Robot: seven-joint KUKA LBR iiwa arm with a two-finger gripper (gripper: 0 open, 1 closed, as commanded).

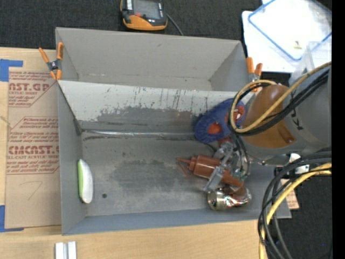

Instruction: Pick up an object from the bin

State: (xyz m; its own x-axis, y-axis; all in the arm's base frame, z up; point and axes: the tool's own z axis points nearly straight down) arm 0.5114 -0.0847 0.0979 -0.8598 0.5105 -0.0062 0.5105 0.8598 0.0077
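My gripper (223, 167) is low in the bin's right part, right against a brown squeeze bottle (198, 166) that lies on its side with its nozzle pointing left. The gripper's metal body covers the bottle's right end. Just below it a crushed shiny can (229, 200) lies by the bin's front wall. A blue soft thing with an orange spot (212, 124) rests just behind the gripper, against the sloping back wall.
A green and white oblong thing (84, 181) lies alone at the bin's far left, by the left wall. The arm with its orange cover and cables reaches in over the right rim.
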